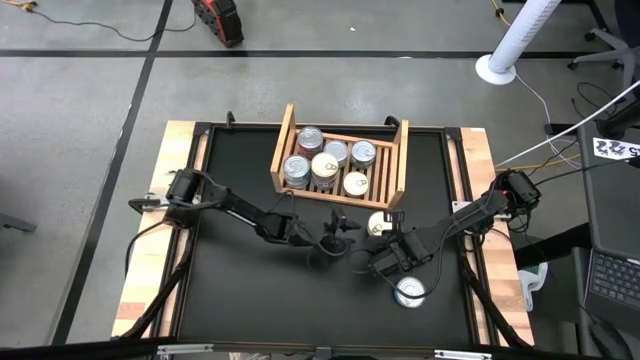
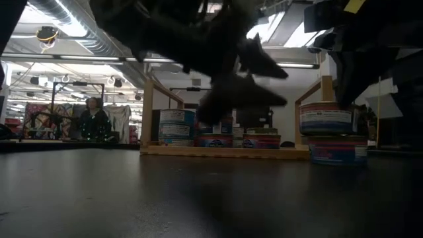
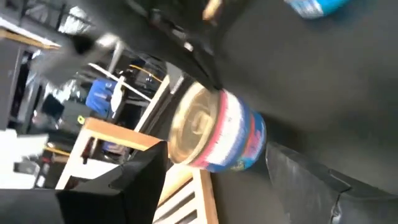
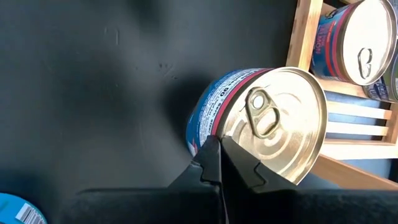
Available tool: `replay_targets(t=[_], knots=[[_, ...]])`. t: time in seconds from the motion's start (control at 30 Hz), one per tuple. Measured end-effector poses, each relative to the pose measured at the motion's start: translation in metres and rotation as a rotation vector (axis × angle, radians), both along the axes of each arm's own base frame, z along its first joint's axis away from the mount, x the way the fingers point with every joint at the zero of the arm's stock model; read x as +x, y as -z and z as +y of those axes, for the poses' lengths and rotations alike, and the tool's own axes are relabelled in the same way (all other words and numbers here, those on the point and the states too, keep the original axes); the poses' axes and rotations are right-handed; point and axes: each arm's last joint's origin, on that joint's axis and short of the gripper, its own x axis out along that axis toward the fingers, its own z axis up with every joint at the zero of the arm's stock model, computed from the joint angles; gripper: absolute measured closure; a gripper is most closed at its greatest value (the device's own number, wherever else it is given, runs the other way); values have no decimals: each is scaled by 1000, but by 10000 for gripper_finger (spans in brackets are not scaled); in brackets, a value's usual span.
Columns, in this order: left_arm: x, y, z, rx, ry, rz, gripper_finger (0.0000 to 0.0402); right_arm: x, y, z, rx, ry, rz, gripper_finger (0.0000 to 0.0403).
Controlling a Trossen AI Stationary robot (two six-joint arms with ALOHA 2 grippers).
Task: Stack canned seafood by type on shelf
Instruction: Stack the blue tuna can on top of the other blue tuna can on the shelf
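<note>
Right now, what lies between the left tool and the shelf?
A loose tin. In the high view the open left tool sits just short of the shelf, with the loose tin in front of it.

Both dark arms reach in from opposite sides toward the middle, bent at the elbows and held low. The left arm stretches from the left edge, and its left pincer (image 1: 338,238) sits near the centre with its two fingers spread apart, nothing between them. The right arm comes in from the right edge and angles down toward the left, so the right pincer (image 1: 392,256) lies just beside the other one, its fingers (image 4: 217,163) pressed tight together.
</note>
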Motion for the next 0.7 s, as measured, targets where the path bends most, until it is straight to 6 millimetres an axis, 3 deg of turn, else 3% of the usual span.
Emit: replay_targets(t=[0.3,0.7], knots=[[9,28,9,173,56,10,133,0,0,0,3,0,-6,403],[32,33,13,243,82,-25,134,2,-1,1,13,0,-26,403]])
